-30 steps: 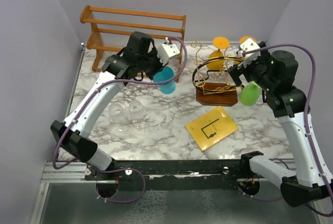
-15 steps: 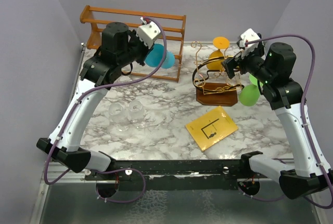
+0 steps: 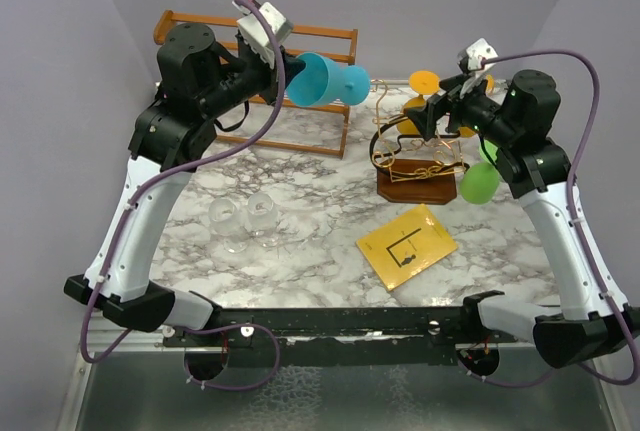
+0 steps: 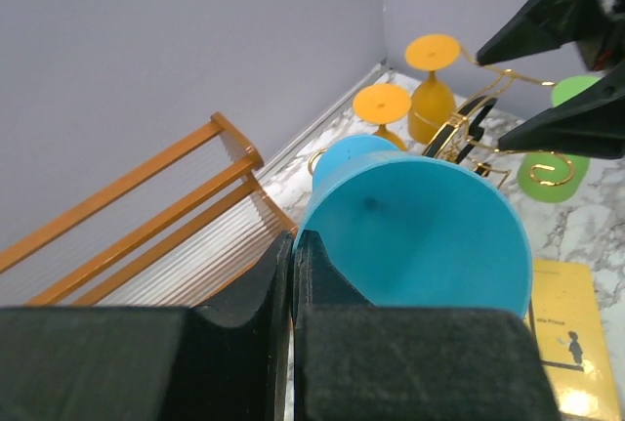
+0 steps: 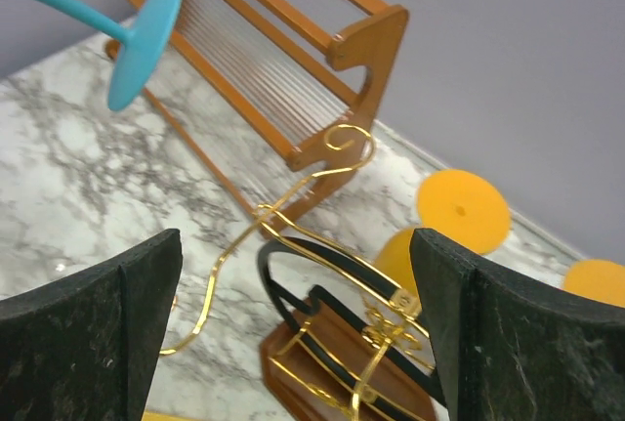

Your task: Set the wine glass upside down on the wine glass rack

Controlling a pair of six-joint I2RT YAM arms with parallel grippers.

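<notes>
Top external: left gripper (image 3: 288, 79) pinches wine glass (image 3: 325, 81) rim; right gripper (image 3: 432, 119) agape, empty. Advised: invert fully, hook stem on back-edge rack (image 3: 412, 179).

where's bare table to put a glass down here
Bare marble lies between the clear glasses and the yellow booklet. Crowded at the back right: wine glass rack, orange glasses, green glass.
</notes>
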